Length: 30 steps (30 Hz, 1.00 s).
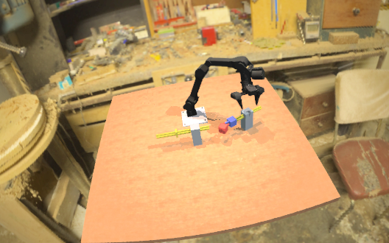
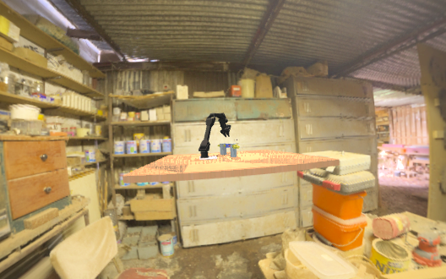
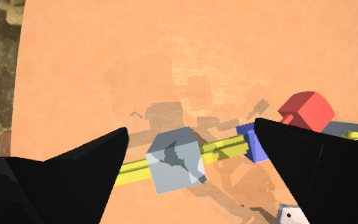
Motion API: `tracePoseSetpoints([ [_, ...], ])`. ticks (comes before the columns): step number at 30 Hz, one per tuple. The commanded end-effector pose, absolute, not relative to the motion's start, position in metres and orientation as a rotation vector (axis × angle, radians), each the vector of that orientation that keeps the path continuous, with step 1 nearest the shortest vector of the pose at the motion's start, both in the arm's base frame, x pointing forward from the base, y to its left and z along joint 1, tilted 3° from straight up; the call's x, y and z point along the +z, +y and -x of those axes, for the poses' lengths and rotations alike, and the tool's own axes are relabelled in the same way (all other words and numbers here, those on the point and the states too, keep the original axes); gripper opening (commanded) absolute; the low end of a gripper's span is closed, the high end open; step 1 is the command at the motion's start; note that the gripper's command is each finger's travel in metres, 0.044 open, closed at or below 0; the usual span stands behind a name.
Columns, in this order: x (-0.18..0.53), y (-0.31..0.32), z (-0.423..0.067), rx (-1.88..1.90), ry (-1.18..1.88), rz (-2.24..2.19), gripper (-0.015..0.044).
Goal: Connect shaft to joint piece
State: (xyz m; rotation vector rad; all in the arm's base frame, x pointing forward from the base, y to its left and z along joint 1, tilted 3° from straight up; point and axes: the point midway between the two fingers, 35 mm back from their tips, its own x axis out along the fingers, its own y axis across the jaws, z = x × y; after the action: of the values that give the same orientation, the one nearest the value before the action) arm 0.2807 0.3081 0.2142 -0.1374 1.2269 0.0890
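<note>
The red joint piece (image 1: 223, 127) (image 3: 307, 111) hangs off the blue hinge part (image 1: 231, 121) (image 3: 253, 142) on the end of the first yellow shaft (image 1: 239, 118) (image 3: 225, 148). That shaft runs through a grey block (image 1: 247, 121) (image 3: 176, 165). The way the red opening points cannot be made out. The second yellow shaft (image 1: 166, 135) lies across another grey block (image 1: 197, 138), its near end apart from the red piece. My gripper (image 1: 249, 105) (image 3: 191, 128) is open and empty above the first block, pointing down, its fingers apart on either side of that block in the wrist view.
The arm's white base plate (image 1: 186, 119) (image 3: 286, 215) lies behind the second block. Both blocks stand upright on the orange table (image 1: 200, 191) (image 3: 80, 75). The table's edge shows at the left of the wrist view. The second shaft has a small yellow crosspiece (image 1: 176, 132).
</note>
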Motion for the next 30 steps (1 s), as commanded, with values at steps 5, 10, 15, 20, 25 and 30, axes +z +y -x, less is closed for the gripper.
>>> tracePoseSetpoints([
  [5, 0.216, 0.186, -0.342, -0.005, 1.38, 0.056, 0.044],
  [10, 0.216, 0.11, -0.357, -0.029, 1.464, -0.024, 0.044],
  [15, 0.216, 0.1, -0.357, -0.03, 1.474, -0.038, 0.044],
  [20, 0.215, 0.1, -0.358, -0.063, 1.475, -0.069, 0.044],
  [25, 0.212, 0.101, -0.359, -0.176, 1.474, -0.178, 0.044],
  [30, 0.209, 0.101, -0.359, -0.289, 1.466, -0.286, 0.044],
])
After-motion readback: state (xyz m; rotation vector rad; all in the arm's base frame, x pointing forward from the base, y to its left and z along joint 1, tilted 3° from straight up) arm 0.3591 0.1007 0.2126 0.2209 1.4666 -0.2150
